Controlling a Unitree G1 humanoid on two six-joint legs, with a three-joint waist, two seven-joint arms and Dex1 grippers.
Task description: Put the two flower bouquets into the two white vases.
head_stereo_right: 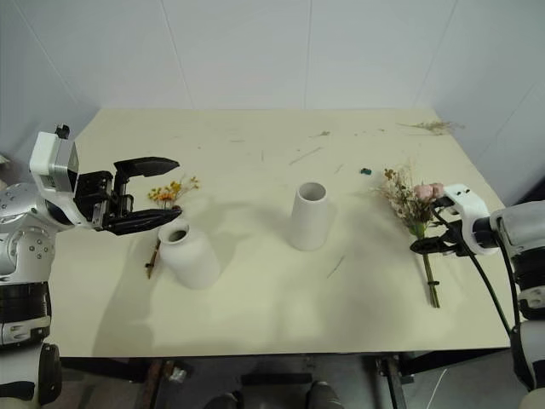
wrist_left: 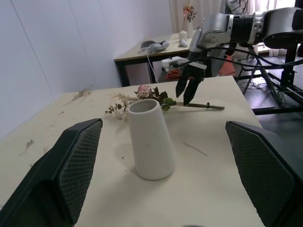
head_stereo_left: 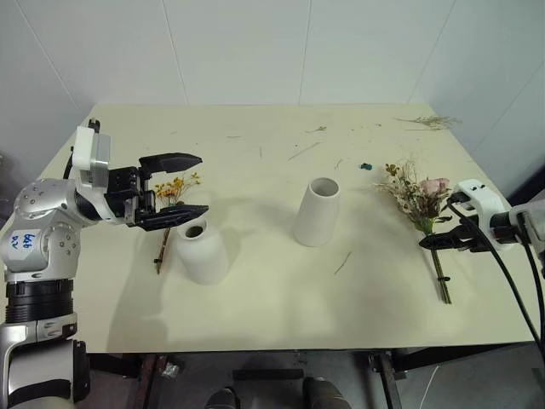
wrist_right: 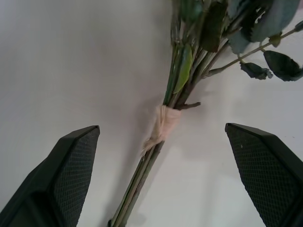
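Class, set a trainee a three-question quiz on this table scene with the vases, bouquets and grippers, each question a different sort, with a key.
1. True or false: the bushy bouquet already stands in the taller vase.
2. Which bouquet lies beside the short vase? A) the yellow-orange bouquet B) the bushy one C) neither
3. Fill in: the right gripper hangs open above the bushy bouquet's ______, near their pale binding.

Key
1. False: it lies flat on the table, and both vases are empty.
2. A
3. stems. The left gripper is open too, hovering over the yellow-orange bouquet.
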